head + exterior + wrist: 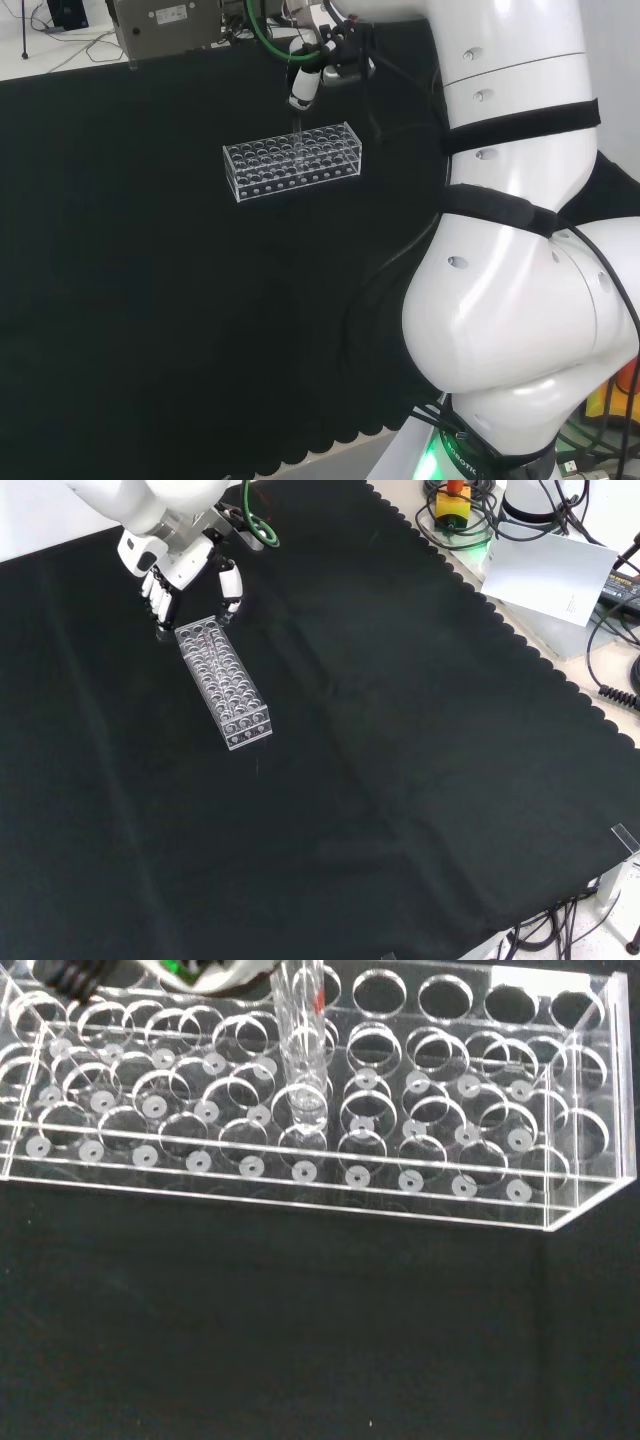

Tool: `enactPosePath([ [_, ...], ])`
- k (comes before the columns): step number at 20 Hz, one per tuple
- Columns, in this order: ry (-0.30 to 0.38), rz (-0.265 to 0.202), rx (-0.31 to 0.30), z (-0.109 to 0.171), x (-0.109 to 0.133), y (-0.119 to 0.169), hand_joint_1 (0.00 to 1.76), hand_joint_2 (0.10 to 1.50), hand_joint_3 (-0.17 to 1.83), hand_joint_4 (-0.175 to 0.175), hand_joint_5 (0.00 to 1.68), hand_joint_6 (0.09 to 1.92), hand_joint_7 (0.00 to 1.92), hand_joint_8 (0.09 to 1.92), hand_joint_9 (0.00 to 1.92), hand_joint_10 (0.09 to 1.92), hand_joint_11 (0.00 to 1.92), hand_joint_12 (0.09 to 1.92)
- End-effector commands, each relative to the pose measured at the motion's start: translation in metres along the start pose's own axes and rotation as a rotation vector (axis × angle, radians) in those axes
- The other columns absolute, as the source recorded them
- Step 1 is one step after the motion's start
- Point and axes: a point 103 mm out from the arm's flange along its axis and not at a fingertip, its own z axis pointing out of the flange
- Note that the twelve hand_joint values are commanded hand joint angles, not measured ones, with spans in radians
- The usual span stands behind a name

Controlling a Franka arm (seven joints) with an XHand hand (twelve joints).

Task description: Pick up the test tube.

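Black cloth (400, 730), hand (175, 575) above rack (224, 683).

Even, bright room light falls from above. The black cloth (400, 780) soaks it up and shows almost no shadow. The white arm link (520, 300) gleams with soft glare. Close to the wrist camera, the clear rack (300, 1140) glints and the robot hand (215, 970) blurs, perhaps out of focus.

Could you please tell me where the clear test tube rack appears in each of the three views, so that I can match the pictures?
Head view: the test tube rack lies left of the white arm links, just below the hand.
Front view: the rack sits at upper left, running diagonally down from the hand.
Wrist view: the rack spans the upper half, close up.
Shared landmark: the black cloth under it.
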Motion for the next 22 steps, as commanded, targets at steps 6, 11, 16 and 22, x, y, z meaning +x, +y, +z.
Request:
enactPosePath([
  [6, 0.041, -0.012, -0.05, 0.018, 0.007, 0.001, 0.98, 0.66, 0.71, -0.137, 0.42, 0.53, 0.77, 0.89, 0.6, 0.82, 0.34, 1.47],
  [11, 0.034, -0.017, -0.094, 0.017, 0.017, 0.011, 1.08, 0.61, 0.79, -0.157, 0.47, 0.75, 0.9, 0.89, 0.74, 0.78, 0.44, 1.43],
  [16, 0.03, -0.023, -0.104, 0.017, 0.023, 0.022, 1.11, 0.59, 0.81, -0.16, 0.49, 0.8, 0.95, 0.89, 0.8, 0.77, 0.49, 1.41],
  [22, 0.018, -0.015, -0.105, 0.018, 0.025, 0.027, 1.13, 0.58, 0.82, -0.171, 0.58, 0.84, 1.04, 0.86, 0.86, 0.75, 0.53, 1.39],
])
